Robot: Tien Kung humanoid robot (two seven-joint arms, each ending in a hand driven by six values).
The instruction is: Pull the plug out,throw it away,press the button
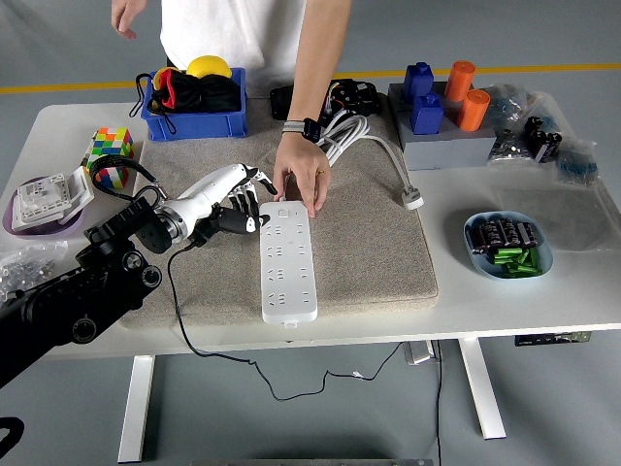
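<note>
The left hand (236, 194) is gripping the black plug (236, 221) just beside the white power strip (288, 260); a person's hand (303, 177) is pinning the strip's far end.

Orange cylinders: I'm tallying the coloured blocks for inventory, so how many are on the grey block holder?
2. One orange cylinder stands at the back of the grey holder, the other just in front and to its right. Others may be hidden behind them.

We've got a chunky black left arm (78, 301) ending in a white hand (228, 194) with dark fingertips. The person (243, 29) wears a white shirt and black watch (303, 127).
</note>
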